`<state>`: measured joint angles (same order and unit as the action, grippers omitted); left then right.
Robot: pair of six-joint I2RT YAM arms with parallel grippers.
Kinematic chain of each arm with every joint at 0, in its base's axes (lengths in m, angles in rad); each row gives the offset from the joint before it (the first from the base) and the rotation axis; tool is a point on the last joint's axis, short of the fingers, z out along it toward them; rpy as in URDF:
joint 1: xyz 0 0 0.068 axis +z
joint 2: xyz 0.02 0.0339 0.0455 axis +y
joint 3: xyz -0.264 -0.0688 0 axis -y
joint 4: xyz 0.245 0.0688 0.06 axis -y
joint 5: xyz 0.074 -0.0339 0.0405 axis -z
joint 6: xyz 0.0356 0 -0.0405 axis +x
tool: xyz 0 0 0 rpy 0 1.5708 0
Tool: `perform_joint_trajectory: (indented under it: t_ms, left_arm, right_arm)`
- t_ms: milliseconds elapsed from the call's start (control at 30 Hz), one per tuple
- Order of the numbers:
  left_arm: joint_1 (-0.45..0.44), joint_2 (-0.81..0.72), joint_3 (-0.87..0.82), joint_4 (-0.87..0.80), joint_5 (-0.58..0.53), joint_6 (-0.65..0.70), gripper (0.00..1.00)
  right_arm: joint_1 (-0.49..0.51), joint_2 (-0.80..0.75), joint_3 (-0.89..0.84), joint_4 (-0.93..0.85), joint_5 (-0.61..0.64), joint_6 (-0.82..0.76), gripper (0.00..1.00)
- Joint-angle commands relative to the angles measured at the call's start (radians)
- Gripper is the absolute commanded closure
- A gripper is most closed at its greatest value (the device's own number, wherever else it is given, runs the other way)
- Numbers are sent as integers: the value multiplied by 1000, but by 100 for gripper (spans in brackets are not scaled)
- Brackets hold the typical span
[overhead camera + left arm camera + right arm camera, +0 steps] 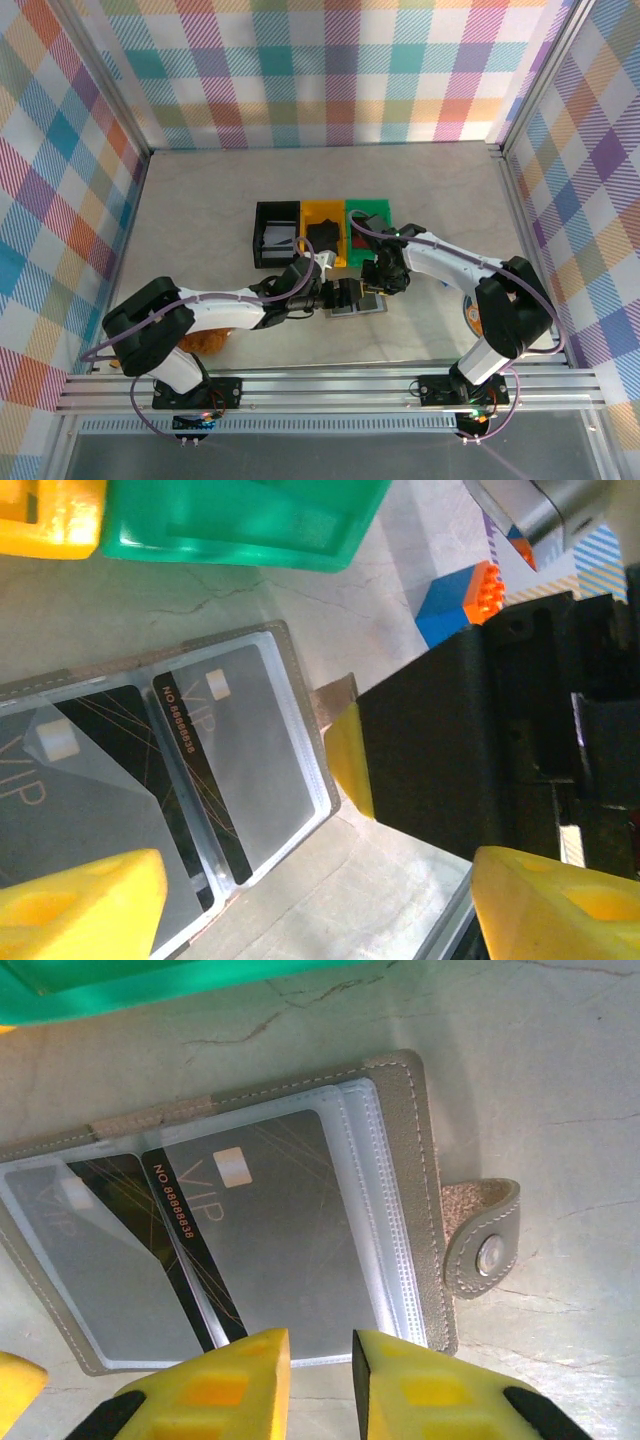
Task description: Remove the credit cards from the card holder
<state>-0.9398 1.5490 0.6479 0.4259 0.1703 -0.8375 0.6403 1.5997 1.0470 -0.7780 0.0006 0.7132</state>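
The card holder (420, 1210) lies open and flat on the counter (560, 1080), just in front of the green bin (240, 520), with its snap tab (485, 1250) sticking out to one side. The credit cards (280, 1240) sit inside clear sleeves, one grey VIP card per panel.

The right gripper (320, 1380) hovers at the near edge of the tab-side panel. Its jaws are drawn close with only a slim gap, and whether they pinch a card edge cannot be told. The left gripper (320, 910) has its jaws spread wide over the other panel.

The step in hand looks like drawing the first card from its sleeve. To do it well, the left jaws should probably press or clamp the holder so it cannot slide. The right jaws need to catch the card alone, not the plastic sleeve. The pull should then run straight along the sleeve's opening and stay low and slow, because a tilted pull would likely jam the card or lift the whole holder.
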Motion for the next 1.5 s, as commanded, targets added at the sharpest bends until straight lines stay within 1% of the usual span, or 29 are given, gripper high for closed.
perform_joint_trajectory:
  t_ms: [0,200,333,567,900,967,1133,1267,1467]
  left_arm:
    - [-8,38,-1,49,-25,-52,23]
    - [-16,64,-8,73,-35,-86,24]
    - [-21,67,4,32,-59,-86,24]
    - [-30,83,10,11,-82,-100,26]
    - [-34,69,51,-113,-151,-104,33]
    - [-37,66,53,-122,-160,-103,36]
    - [-39,66,63,-140,-184,-111,37]
    - [-46,84,101,-156,-178,-115,45]
    - [-60,74,135,-185,-216,-117,48]
  right_arm:
    - [-15,8,-12,23,-21,15,74]
    - [-30,12,-30,43,-22,26,74]
    - [-35,9,-45,58,-28,27,74]
    - [-39,9,-68,84,-40,27,73]
    - [-48,11,-80,108,-51,29,73]
    - [-50,15,-81,110,-57,29,74]
    - [-53,23,-86,126,-72,35,74]
    - [-56,27,-94,134,-68,40,74]
    - [-60,27,-100,142,-70,46,74]
